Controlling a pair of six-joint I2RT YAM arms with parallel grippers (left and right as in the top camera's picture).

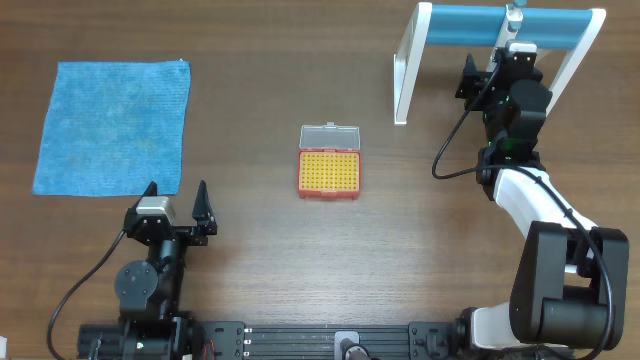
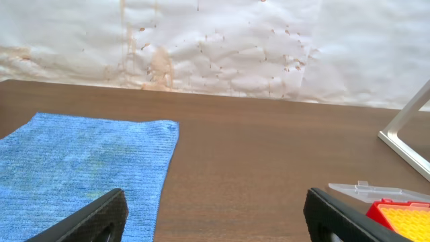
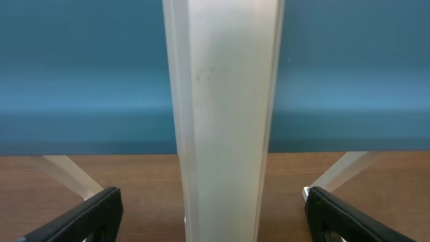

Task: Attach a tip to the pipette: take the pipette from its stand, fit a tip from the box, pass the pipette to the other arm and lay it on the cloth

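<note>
The right fingers [image 3: 87, 215] stand spread wide, grasping nothing, one on each side of the pipette [image 3: 222, 101], which hangs upright on the stand [image 3: 80, 67]. Its long axis runs straight up and down, crosswise to the line between the two fingers. It sits about midway in the gap and touches neither, as far as can be seen. Just behind it runs the stand's blue bar. The grasp seems to need only a closing squeeze and then a lift off the bar; a sideways pull looks likely to snag. Farther off, in the middle of the worktop [image 1: 300, 270], the tip box [image 1: 329, 172] lies with its lid open, between the two arms. Farthest, near the cloth [image 1: 112, 125], the left fingers [image 1: 202, 200] are likewise spread and empty, well apart from the pipette. The right arm is plainly the nearer one for the pick-up.
</note>
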